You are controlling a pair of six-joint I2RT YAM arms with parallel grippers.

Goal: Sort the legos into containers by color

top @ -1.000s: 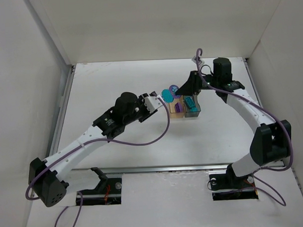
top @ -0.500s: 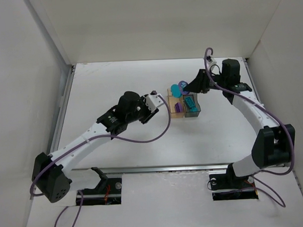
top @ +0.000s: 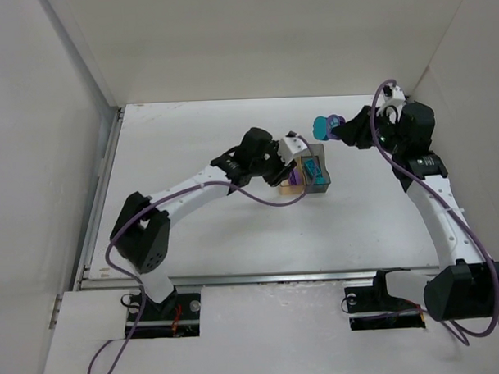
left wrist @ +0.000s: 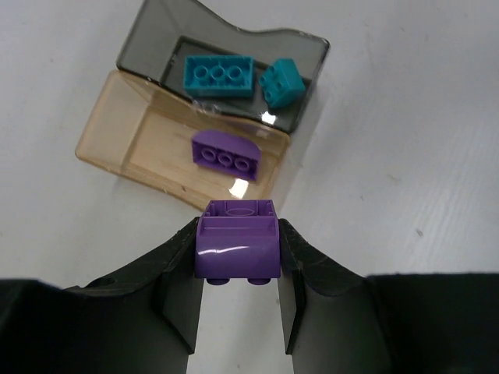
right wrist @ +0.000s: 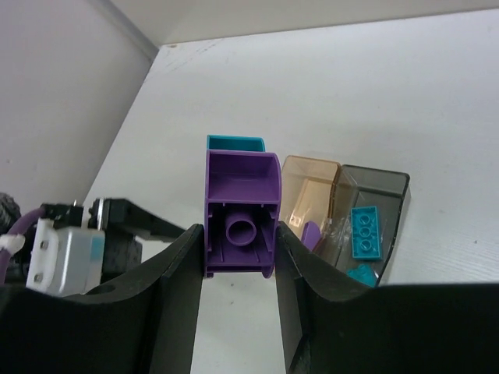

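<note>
Purple lego (left wrist: 237, 243) in left gripper (left wrist: 238, 261)

The left arm (top: 192, 187) rises from its base at the near left, bends at the elbow, and stretches its forearm toward the middle of the table. The left gripper (left wrist: 238, 234) points downward, both fingers clamped on the sides of a purple brick (left wrist: 237, 253). The right arm (top: 437, 209) climbs from the near right toward the far right, its wrist turned left. The right gripper (right wrist: 238, 234) grips a purple and teal piece (right wrist: 240, 195) above the table.
</note>
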